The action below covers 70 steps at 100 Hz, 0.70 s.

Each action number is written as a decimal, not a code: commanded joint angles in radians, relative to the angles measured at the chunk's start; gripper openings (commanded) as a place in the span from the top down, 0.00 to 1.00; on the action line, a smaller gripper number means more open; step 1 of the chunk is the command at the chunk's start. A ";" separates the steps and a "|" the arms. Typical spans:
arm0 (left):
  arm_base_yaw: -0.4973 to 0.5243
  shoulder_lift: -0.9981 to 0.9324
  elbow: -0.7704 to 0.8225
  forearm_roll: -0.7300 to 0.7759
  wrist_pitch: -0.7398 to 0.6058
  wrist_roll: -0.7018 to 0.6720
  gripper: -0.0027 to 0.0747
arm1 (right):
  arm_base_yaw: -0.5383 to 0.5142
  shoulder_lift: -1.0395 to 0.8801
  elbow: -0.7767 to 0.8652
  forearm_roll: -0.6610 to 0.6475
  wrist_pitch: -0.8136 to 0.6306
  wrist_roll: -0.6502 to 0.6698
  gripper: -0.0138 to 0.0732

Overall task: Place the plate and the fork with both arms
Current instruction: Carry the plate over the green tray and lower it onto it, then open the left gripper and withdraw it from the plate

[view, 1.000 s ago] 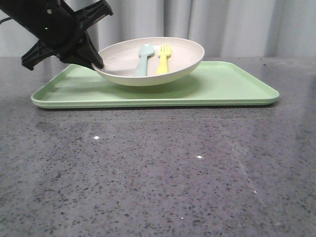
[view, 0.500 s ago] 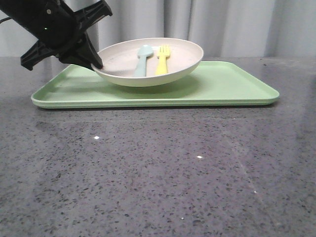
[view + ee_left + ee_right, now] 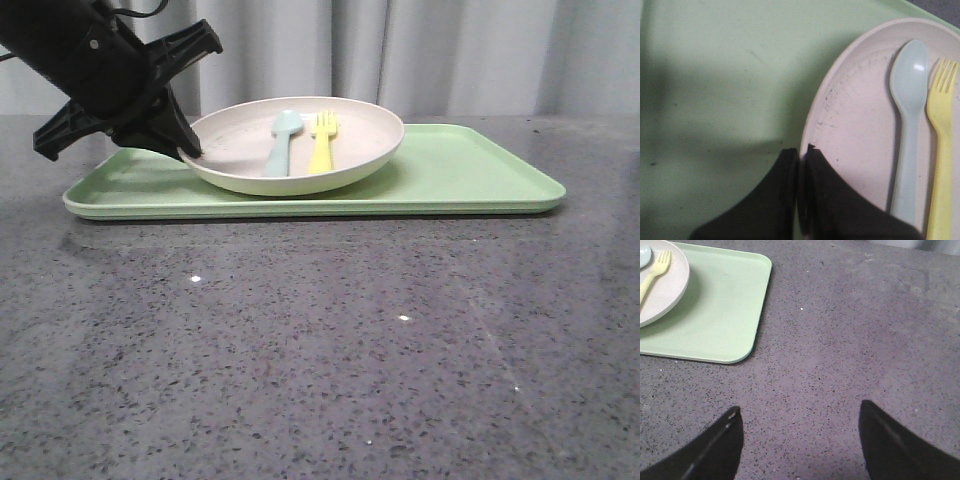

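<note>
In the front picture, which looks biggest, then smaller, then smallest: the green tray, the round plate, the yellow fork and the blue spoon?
1. Flat rectangular light-green tray
2. Round shallow cream-white plate, pinched at its rim by the left gripper
3. Small yellow plastic fork and pale blue-green spoon: these look about the same size, so no ranking between them.

Our two arms, one gripping, one idle

Our left gripper [image 3: 801, 160] reaches down from the left, its fingers pinched tight on the plate [image 3: 350, 150] rim, while our right gripper [image 3: 797, 440] hangs over the table with its fingers spread wide
</note>
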 commanded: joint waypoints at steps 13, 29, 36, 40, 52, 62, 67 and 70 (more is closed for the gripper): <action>-0.011 -0.050 -0.025 -0.026 -0.053 -0.015 0.99 | 0.003 0.013 -0.034 0.000 -0.072 -0.004 0.27; -0.011 -0.049 -0.025 -0.026 -0.057 -0.015 0.99 | 0.003 0.013 -0.034 0.000 -0.072 -0.004 0.27; -0.011 -0.047 -0.025 -0.026 -0.057 -0.015 0.99 | 0.003 0.013 -0.034 0.000 -0.072 -0.004 0.27; -0.011 -0.042 -0.025 -0.026 -0.057 -0.015 0.99 | 0.003 0.013 -0.034 0.000 -0.072 -0.004 0.27; -0.011 -0.021 -0.025 -0.033 -0.052 -0.015 0.99 | 0.003 0.013 -0.034 0.000 -0.072 -0.004 0.27; -0.013 -0.012 -0.025 -0.037 -0.049 -0.015 0.99 | 0.003 0.013 -0.034 0.000 -0.071 -0.004 0.27; -0.013 -0.012 -0.025 -0.040 -0.049 -0.015 0.99 | 0.003 0.013 -0.034 0.000 -0.071 -0.004 0.27; -0.013 -0.012 -0.025 -0.040 -0.049 -0.015 0.99 | 0.003 0.013 -0.034 0.000 -0.071 -0.004 0.27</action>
